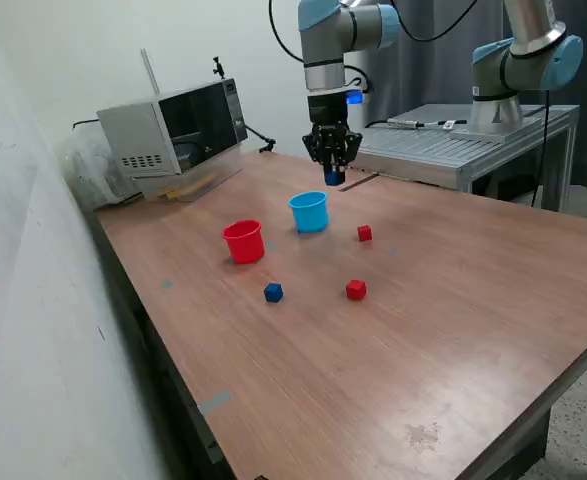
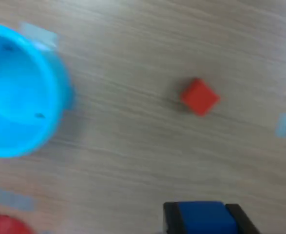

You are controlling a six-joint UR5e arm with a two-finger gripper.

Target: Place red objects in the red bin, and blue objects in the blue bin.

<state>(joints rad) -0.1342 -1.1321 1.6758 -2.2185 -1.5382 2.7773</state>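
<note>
One blue cube [image 2: 201, 217] sits clamped in my claw [image 1: 334, 178], raised above the table [image 1: 453, 300] just beside the light blue cup [image 1: 310, 212]. Nothing shows as binned yet: two red cubes [image 1: 356, 290] and another blue cube [image 1: 273, 292] lie loose near the red cup [image 1: 243, 242].

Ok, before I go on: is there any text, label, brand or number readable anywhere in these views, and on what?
None readable.
Microwave: any panel marking is too small to make out.
Blue bin, red bin, cubes: no lettering visible.
Wrist view: blurred, no text.
</note>
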